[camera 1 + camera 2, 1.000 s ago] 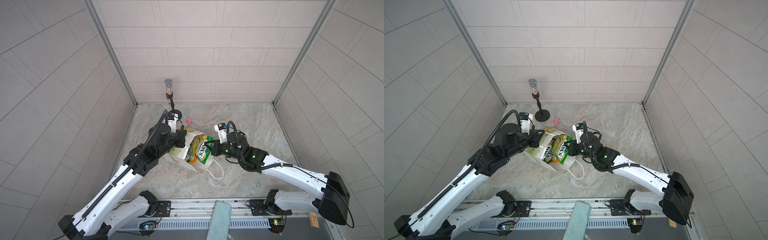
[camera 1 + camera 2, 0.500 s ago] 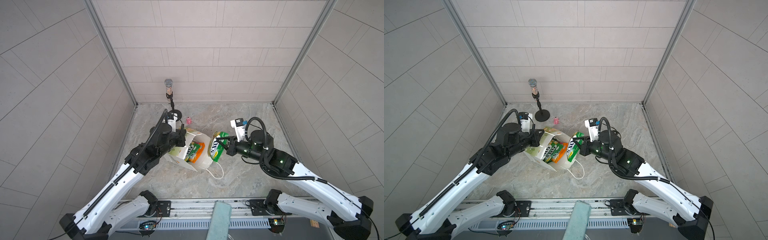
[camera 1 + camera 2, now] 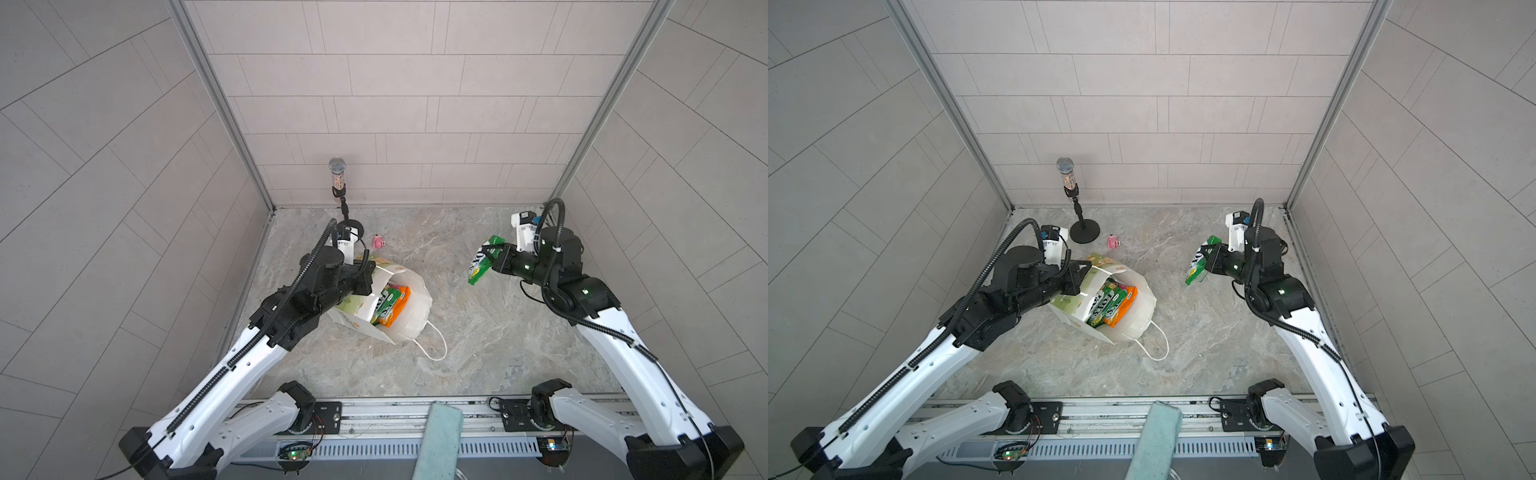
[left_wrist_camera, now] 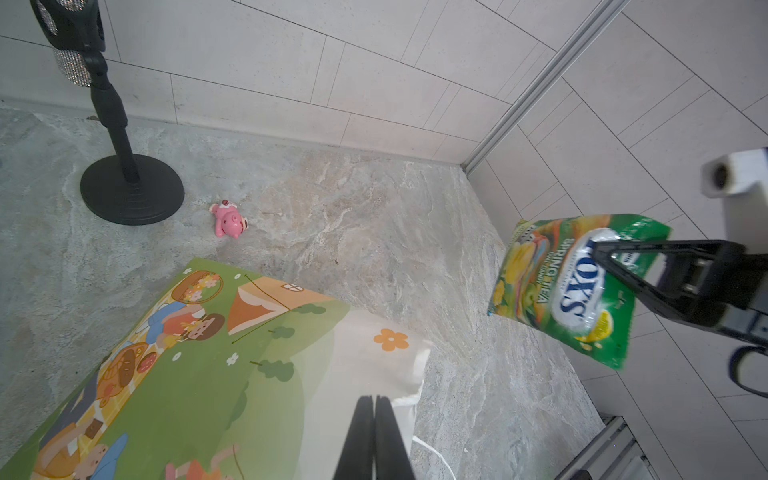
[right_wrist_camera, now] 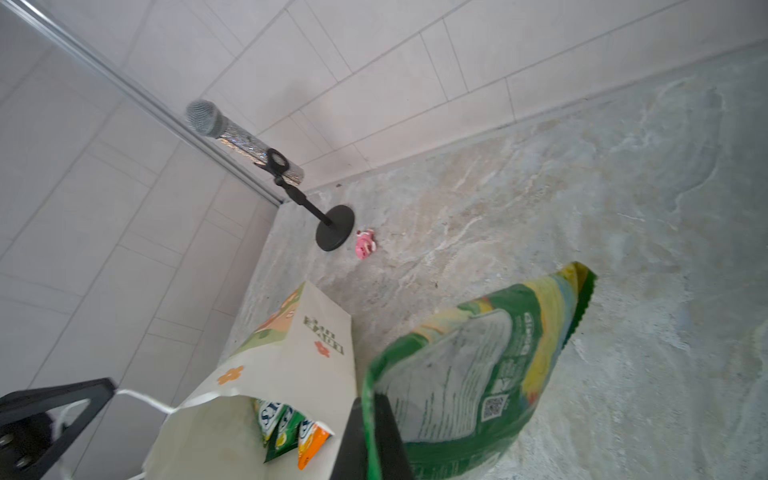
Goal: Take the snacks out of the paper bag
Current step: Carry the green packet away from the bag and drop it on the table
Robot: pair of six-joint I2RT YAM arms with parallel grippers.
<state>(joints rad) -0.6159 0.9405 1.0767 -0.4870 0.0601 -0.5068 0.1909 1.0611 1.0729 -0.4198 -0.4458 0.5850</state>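
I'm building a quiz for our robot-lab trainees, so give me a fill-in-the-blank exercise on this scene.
1. The right gripper holds a FOX'S packet whose main colour is ____.
2. The left gripper is shut on the paper bag, whose cord handle is ____.
3. Inside the bag, one snack packet is ____, the rest green.
4. The tiny toy near the microphone stand is ____.
Missing words: green; white; orange; pink.

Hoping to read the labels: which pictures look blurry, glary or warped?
Right wrist view: the held green packet is blurred, close to the lens. Left wrist view: its lettering is readable; the paper bag glares white. Both top views: wall tiles bow.
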